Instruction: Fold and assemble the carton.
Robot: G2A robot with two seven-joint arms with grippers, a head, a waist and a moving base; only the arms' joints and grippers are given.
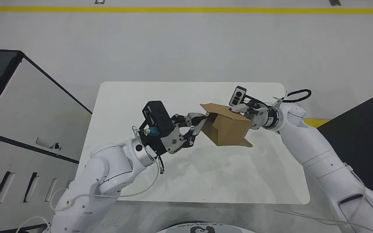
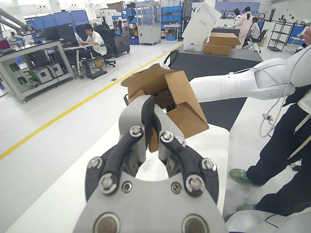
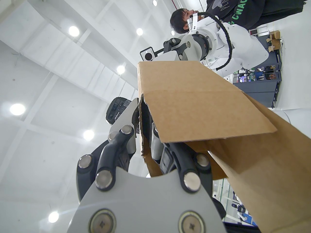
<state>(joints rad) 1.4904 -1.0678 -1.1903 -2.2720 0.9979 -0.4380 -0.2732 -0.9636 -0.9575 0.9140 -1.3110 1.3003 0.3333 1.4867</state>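
Observation:
A brown carton [image 1: 227,125] hangs in the air over the white table [image 1: 175,99], held from two sides. My left gripper [image 1: 198,123] is at its left end. In the left wrist view this gripper [image 2: 150,112] is shut on a side edge of the carton [image 2: 179,98], whose flaps stand partly folded around an open end. My right gripper [image 1: 252,119] holds the opposite end. In the right wrist view it [image 3: 145,124] is shut on the torn edge of a carton [image 3: 194,103] panel, with a flap bent over the fingers.
Bare tabletop lies all around under the carton, with its front edge [image 1: 233,203] toward the robot. A dark cabinet [image 1: 17,105] stands off the table's left side and a dark floor mat [image 1: 349,125] lies off its right side.

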